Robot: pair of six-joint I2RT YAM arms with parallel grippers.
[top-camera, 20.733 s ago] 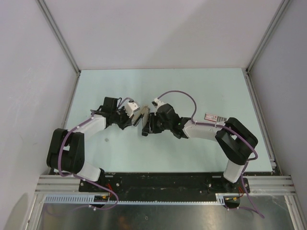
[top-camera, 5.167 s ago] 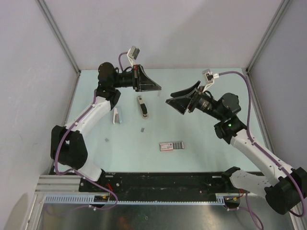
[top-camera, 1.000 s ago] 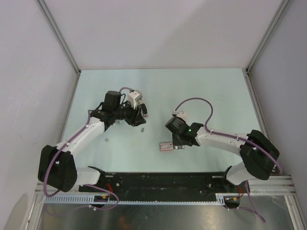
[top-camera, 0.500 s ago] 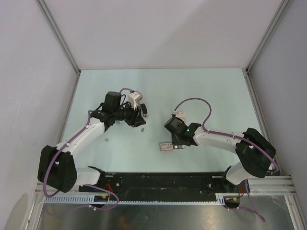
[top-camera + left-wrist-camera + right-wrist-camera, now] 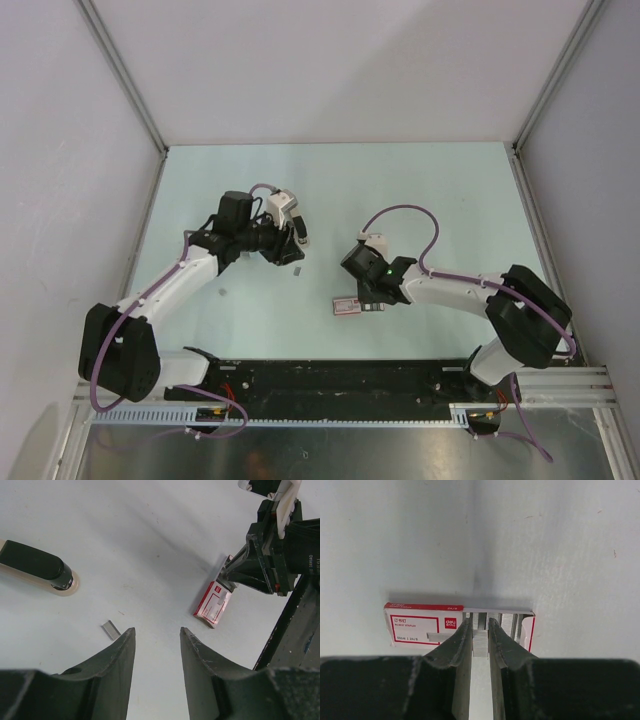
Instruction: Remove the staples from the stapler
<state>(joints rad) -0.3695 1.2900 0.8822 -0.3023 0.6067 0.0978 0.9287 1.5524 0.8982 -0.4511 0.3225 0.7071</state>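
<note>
The stapler (image 5: 301, 235), dark with a pale base, lies on the table; the left wrist view shows it at the upper left (image 5: 35, 567). A short grey strip of staples (image 5: 298, 270) lies loose just beside my left fingertip (image 5: 111, 629). My left gripper (image 5: 291, 256) (image 5: 157, 632) is open and empty above the table, near the stapler. My right gripper (image 5: 368, 298) (image 5: 480, 625) is shut on a ribbed strip of staples (image 5: 480, 644) over the open end of the red-and-white box (image 5: 422, 625) (image 5: 346, 305).
More strips lie in the box's pulled-out tray (image 5: 509, 622). The box and right gripper (image 5: 270, 555) show at the right in the left wrist view. A small dark speck (image 5: 222, 292) lies on the table left of the loose strip.
My right gripper has moved down and across to the box's open end. The left arm has risen and moved sideways.
</note>
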